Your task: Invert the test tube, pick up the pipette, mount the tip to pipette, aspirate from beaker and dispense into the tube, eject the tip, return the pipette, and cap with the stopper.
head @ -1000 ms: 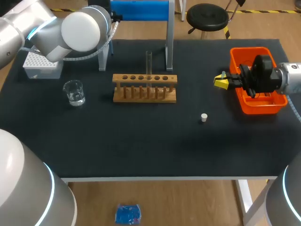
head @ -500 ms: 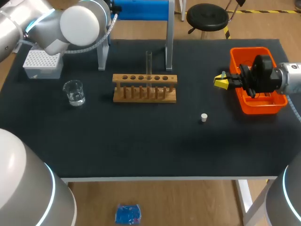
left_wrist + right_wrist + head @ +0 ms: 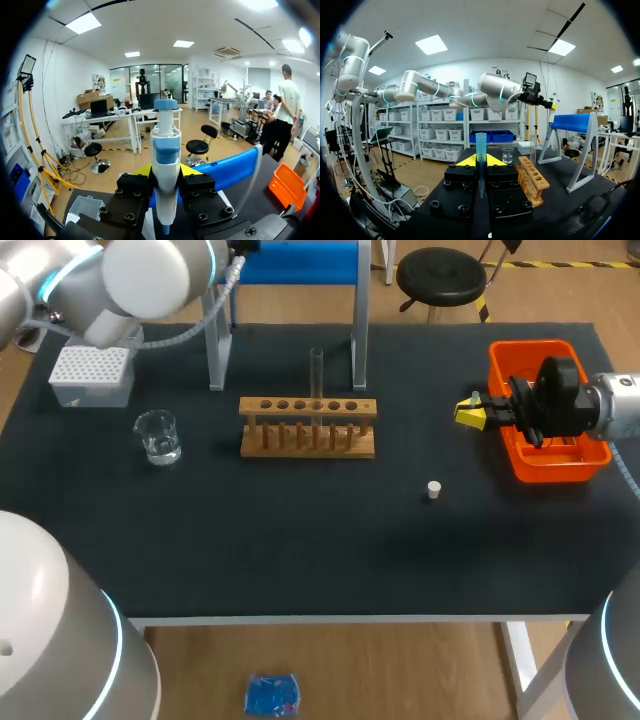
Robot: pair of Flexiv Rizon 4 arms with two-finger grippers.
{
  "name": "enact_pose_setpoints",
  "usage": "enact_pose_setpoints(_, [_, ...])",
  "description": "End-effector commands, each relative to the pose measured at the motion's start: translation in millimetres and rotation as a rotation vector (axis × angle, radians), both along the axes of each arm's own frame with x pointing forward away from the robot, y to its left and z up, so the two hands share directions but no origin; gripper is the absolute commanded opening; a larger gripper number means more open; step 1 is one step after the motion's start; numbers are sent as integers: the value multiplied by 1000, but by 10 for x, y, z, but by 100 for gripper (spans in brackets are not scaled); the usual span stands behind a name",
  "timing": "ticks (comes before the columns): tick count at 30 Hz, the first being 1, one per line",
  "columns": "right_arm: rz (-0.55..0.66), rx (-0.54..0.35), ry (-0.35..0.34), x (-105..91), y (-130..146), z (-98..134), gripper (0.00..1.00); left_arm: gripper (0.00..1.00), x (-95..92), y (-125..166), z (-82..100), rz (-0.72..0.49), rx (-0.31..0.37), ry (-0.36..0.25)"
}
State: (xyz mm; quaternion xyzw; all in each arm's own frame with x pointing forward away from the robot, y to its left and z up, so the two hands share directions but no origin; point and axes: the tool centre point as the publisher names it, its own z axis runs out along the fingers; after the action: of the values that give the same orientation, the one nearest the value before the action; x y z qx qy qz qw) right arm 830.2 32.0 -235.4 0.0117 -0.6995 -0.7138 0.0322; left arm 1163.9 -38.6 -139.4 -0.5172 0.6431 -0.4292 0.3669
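Note:
In the left wrist view my left gripper (image 3: 165, 172) is shut on the white and blue pipette (image 3: 165, 145), which stands upright between the yellow tips; the top edge of the head view cuts this gripper off. My right gripper (image 3: 470, 412) hangs left of the orange bin (image 3: 503, 375), shut on a bluish pipette tip (image 3: 480, 145). A glass test tube (image 3: 316, 370) stands upright in the wooden rack (image 3: 308, 427). The beaker (image 3: 158, 436) with liquid sits left of the rack. A small white stopper (image 3: 433, 490) lies on the mat in front of the rack, to its right.
A white tip box (image 3: 90, 375) sits at the back left, behind the beaker. The blue pipette stand (image 3: 300, 260) on two white legs rises behind the rack. The orange bin lies under my right wrist at the table's right edge.
My left arm has moved up. The right arm and the things on the table have not moved.

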Motion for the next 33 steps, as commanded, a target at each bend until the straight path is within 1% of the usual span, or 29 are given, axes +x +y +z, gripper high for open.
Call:
enact_pose_setpoints(1, [2,0,0,2,-6,-3,0,0,-290,124,155,-87,-13,31])
enact_pose_setpoints(2, [2,0,0,2,-6,-3,0,0,-359,127,189,-113,-23,29])
enact_pose_setpoints(5, [2,0,0,2,-6,-3,0,0,-556,92,276,-189,-16,48])
enact_pose_setpoints(10, [2,0,0,2,-6,-3,0,0,-919,19,397,-305,-40,62])
enact_pose_setpoints(19, [2,0,0,2,-6,-3,0,0,-1612,-211,577,-520,-117,41])
enact_pose_setpoints(22, [2,0,0,2,-6,-3,0,0,-1853,-311,653,-612,-120,26])
enact_pose_setpoints(23, [2,0,0,2,-6,-3,0,0,-1941,-360,680,-650,-95,26])
enact_pose_setpoints(24, [2,0,0,2,-6,-3,0,0,-2019,-418,699,-662,-48,44])
enact_pose_setpoints(33, [2,0,0,2,-6,-3,0,0,-2019,-418,699,-662,-48,44])
